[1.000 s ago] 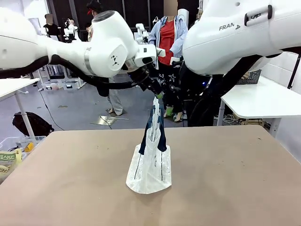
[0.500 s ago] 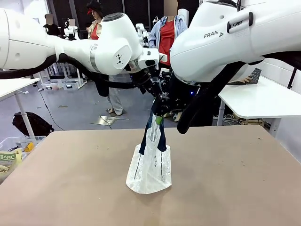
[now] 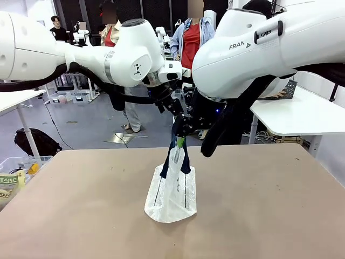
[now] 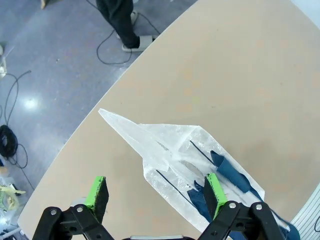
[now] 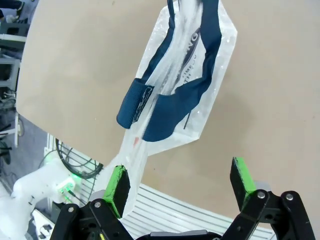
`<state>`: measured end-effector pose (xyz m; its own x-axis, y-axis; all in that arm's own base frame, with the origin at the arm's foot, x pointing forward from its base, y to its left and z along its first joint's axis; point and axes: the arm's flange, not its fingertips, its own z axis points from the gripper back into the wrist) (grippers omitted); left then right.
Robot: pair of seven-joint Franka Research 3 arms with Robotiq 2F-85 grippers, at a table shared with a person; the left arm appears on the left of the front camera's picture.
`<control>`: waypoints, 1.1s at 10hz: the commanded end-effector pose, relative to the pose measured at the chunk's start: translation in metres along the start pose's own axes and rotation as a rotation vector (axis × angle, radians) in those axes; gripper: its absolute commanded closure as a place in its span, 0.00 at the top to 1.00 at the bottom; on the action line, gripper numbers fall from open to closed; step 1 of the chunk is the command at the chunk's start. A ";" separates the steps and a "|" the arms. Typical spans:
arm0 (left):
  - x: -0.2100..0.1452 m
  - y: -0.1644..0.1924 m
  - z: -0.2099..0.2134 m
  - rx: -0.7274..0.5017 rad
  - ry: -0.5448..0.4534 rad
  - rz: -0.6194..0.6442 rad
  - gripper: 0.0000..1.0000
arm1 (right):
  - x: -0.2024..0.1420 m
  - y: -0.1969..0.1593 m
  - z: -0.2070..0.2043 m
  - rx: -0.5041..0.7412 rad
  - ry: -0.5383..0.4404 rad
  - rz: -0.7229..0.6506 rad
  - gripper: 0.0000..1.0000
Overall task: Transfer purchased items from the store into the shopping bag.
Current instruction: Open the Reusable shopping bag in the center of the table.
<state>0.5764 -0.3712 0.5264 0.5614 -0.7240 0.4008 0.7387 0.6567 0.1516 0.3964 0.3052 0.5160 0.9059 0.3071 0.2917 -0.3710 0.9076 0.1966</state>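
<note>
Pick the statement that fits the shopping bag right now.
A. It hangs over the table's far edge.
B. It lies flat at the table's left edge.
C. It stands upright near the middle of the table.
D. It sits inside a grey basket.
C: the shopping bag stands on its base near the middle of the table, with its navy handles hanging down its sides.

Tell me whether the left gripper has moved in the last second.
Yes. The left gripper dropped toward the table's far edge, nearer the bag.
</note>
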 end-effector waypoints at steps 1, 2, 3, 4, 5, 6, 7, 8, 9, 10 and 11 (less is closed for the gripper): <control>0.006 -0.002 -0.004 0.017 0.035 0.011 1.00 | 0.004 0.006 -0.005 -0.010 -0.003 -0.024 1.00; 0.005 -0.002 -0.006 0.015 0.041 0.011 1.00 | 0.004 0.006 -0.008 -0.012 -0.003 -0.032 1.00; 0.005 -0.003 -0.006 0.005 0.042 0.007 1.00 | 0.005 0.010 -0.010 -0.016 0.000 -0.029 1.00; 0.005 -0.003 -0.005 0.013 0.045 0.008 1.00 | 0.004 0.013 -0.013 -0.030 0.000 -0.024 1.00; 0.005 0.000 -0.005 0.031 0.050 0.016 1.00 | 0.004 0.015 -0.014 -0.043 -0.003 -0.020 1.00; 0.005 0.002 -0.004 0.035 0.055 0.022 1.00 | 0.004 0.015 -0.014 -0.054 -0.005 -0.021 1.00; 0.004 0.004 -0.005 0.036 0.065 0.031 1.00 | 0.005 0.016 -0.015 -0.064 -0.009 -0.027 1.00; 0.004 0.004 -0.007 0.035 0.071 0.029 1.00 | 0.006 0.017 -0.015 -0.072 -0.011 -0.031 1.00; 0.003 0.005 -0.008 0.035 0.076 0.030 1.00 | 0.007 0.017 -0.015 -0.066 -0.020 -0.047 1.00; 0.003 0.006 -0.008 0.035 0.083 0.030 1.00 | 0.008 0.018 -0.018 -0.074 -0.012 -0.043 1.00; 0.003 0.007 -0.010 0.042 0.097 0.028 1.00 | 0.008 0.021 -0.020 -0.068 0.002 -0.043 1.00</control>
<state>0.5816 -0.3672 0.5177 0.5944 -0.7286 0.3403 0.7301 0.6664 0.1516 0.3956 0.3219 0.5065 0.9160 0.2846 0.2827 -0.3360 0.9293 0.1531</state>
